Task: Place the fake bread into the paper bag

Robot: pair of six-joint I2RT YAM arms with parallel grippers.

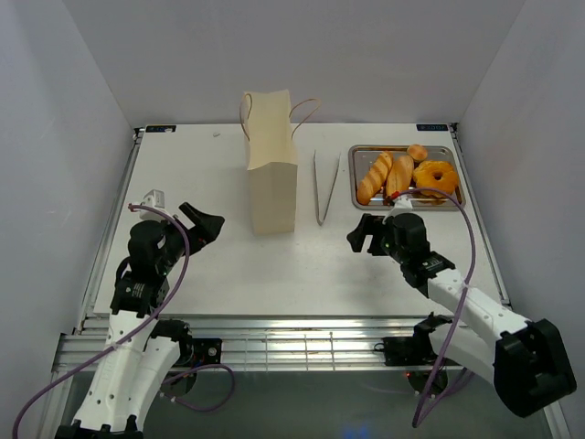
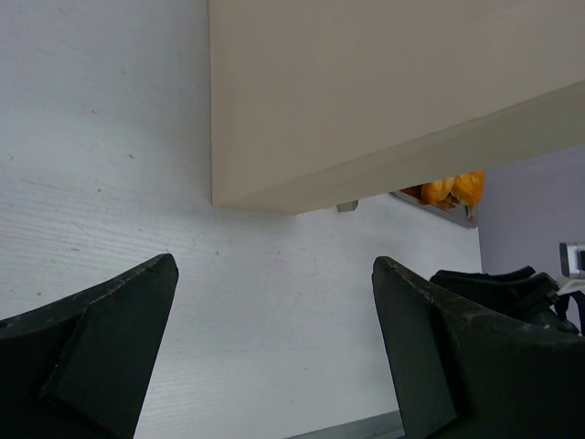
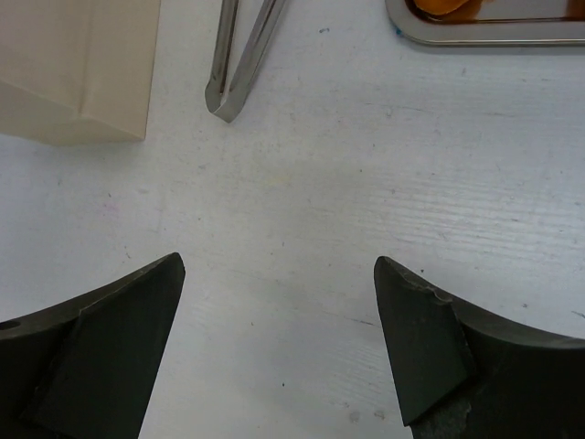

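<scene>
Bread (image 1: 402, 174) lies in the tray (image 1: 364, 157) just beyond my right hand (image 1: 367, 234), which is spread wide, empty. My left hand (image 1: 203, 225), likewise parted, faces the paper bag (image 1: 272, 178). I'd worry about glossy loaves slipping, or a nudge toppling that unheld bag.

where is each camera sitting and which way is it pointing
top external: fixed above and behind the arms, looking down on the white table; both arms, left gripper and right gripper, show.
left wrist: low on the left arm, facing the tall cream-beige paper bag; its own gripper's black fingers show.
right wrist: on the right arm, looking down at the slim metal tongs and rectangular steel tray; its own fingers show.
shared: both wrist views catch the bag and tray.
</scene>
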